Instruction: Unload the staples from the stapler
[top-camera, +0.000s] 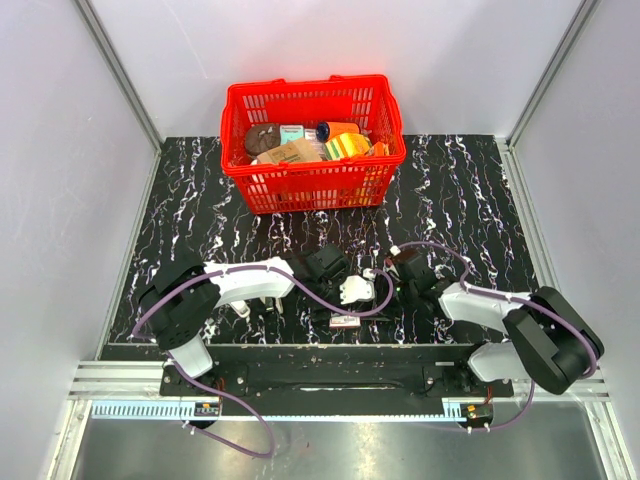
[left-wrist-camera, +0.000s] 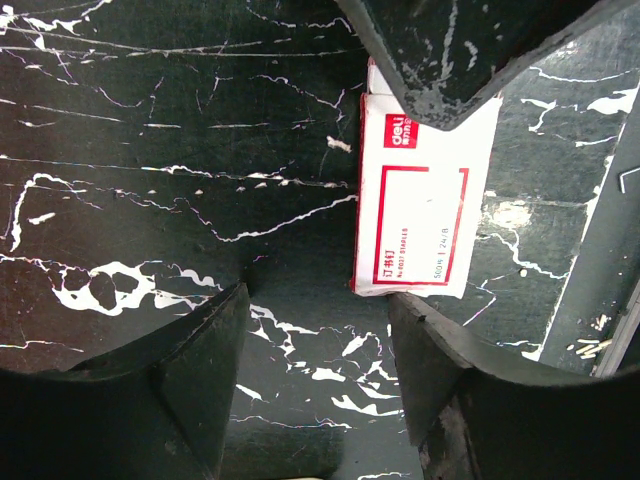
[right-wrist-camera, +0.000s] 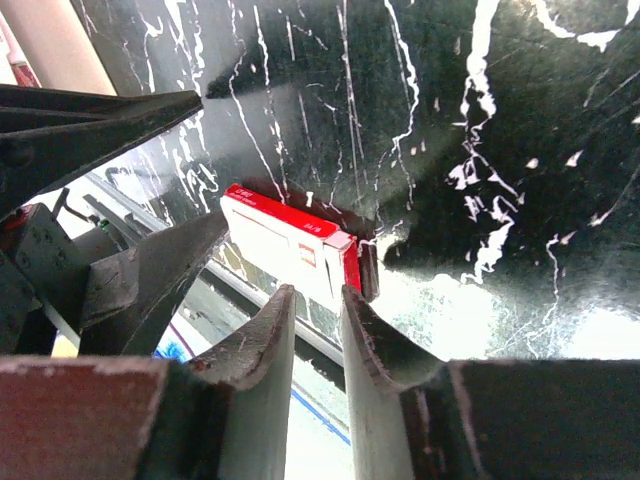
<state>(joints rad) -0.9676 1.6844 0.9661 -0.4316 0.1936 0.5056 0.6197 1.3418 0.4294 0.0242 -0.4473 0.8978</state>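
My left pincer (top-camera: 330, 272) hangs over the table (top-camera: 200, 220), its fingers (left-wrist-camera: 190, 380) wide apart and gripping nothing. A red-and-white box (left-wrist-camera: 425, 200) lies flat on the table just past the tip of one finger, close to the table's near edge. My right pincer (top-camera: 405, 275) is narrow, with only a slim gap at the tips, and I see nothing caught in it. The box is the pale thing lying on the table between my two pincers, near both. A red basket (top-camera: 315, 185) stands at the far side.
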